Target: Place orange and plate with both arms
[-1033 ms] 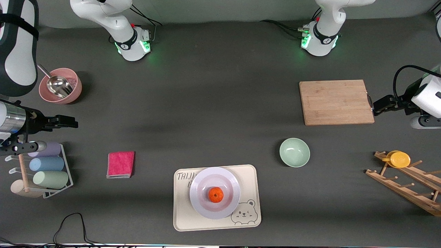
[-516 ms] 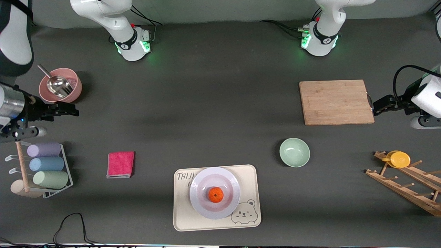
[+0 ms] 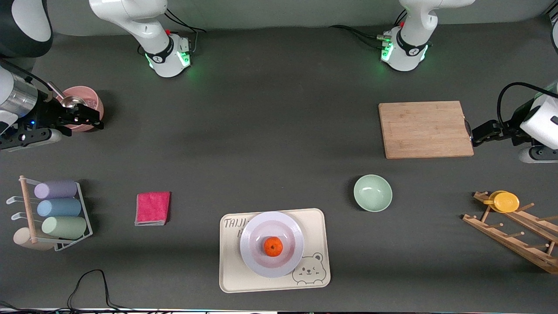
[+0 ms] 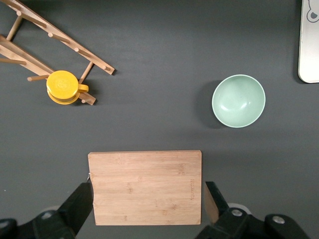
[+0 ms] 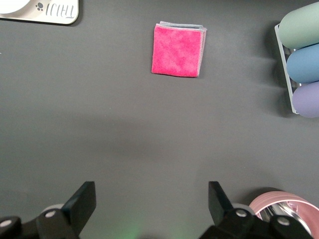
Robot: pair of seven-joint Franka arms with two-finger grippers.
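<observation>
The orange rests in the middle of the white plate, and the plate sits on the cream bear tray near the front camera. My right gripper hangs open and empty beside the pink bowl at the right arm's end of the table. In the right wrist view its fingers frame only bare table. My left gripper waits open and empty at the edge of the wooden cutting board, and the left wrist view shows that board below its fingers.
A metal scoop lies in the pink bowl. A pink cloth and a rack of pastel cups lie toward the right arm's end. A mint bowl and a wooden rack with a yellow cup sit toward the left arm's end.
My right gripper has moved from over the cup rack to beside the pink bowl, still open. The left arm, orange and plate have not moved.
</observation>
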